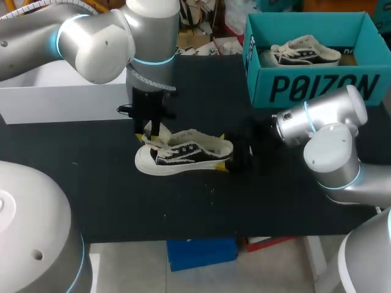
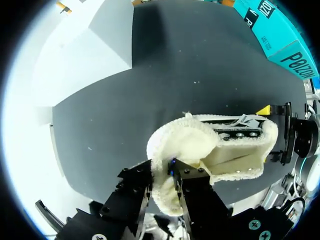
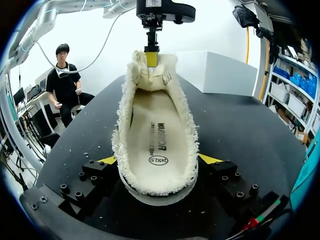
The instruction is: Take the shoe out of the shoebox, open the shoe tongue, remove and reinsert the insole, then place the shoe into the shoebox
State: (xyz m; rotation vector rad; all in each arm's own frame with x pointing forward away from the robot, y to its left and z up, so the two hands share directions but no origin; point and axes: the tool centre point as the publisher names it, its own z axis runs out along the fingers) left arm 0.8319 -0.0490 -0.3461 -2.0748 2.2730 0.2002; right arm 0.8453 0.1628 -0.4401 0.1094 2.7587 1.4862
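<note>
While the shoe (image 1: 183, 152) rests on the black table (image 1: 91, 183), well apart from the teal shoebox (image 1: 317, 88), it has a gripper at both ends. At the front, the fleecy tongue (image 2: 182, 145) sits at the left jaws: they are a little apart and opening, with the tongue's edge between the two black fingers (image 2: 197, 195). At the back, the right jaws are spread as wide as the heel, and a yellow fingertip (image 3: 210, 159) is pressed against each side of the shoe, so the heel is clamped from two sides. The pale insole (image 3: 157, 135) is seen lying inside the shoe in the right wrist view.

Now for what is hard to make out. The left jaws' yellow tips are covered by fleece in the left wrist view. The toe is hidden behind the raised tongue in the right wrist view. From the head view the right jaws are lost against the dark table, and only their yellow tips are picked out. A second shoe (image 1: 305, 52) is seen in the shoebox, partly cut off by its front wall. A white box (image 1: 61, 91) is left at the table's far edge.
</note>
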